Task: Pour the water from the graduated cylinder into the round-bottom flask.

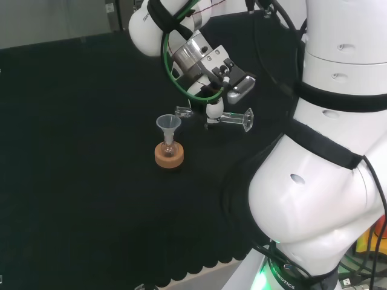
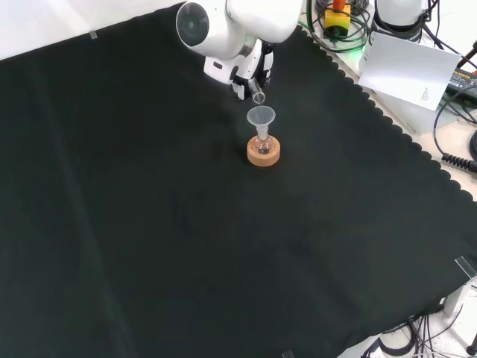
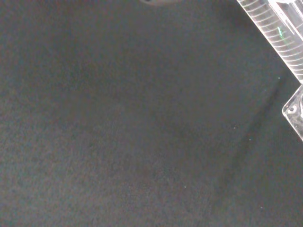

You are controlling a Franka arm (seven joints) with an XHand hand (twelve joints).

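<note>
A small round-bottom flask (image 1: 169,147) sits in a cork ring (image 1: 169,157) near the cloth's middle, with a clear funnel (image 1: 169,124) in its neck. My hand (image 1: 213,110) is shut on the clear graduated cylinder (image 1: 233,118), which lies almost level above the cloth. Its mouth (image 1: 182,112) points at the funnel's rim and its foot (image 1: 247,119) points away. In the front view the cylinder's mouth (image 2: 258,97) hangs just above the funnel (image 2: 261,116) and cork ring (image 2: 264,153), below the hand (image 2: 242,80). The wrist view shows the ribbed cylinder (image 3: 279,33) close up. Whether water is in it I cannot tell.
The arm's white links (image 1: 326,181) stand at the right of the head view. In the front view, the cloth's scalloped edge (image 2: 387,119) runs along the right, with a white sheet (image 2: 406,67) and cables beyond it.
</note>
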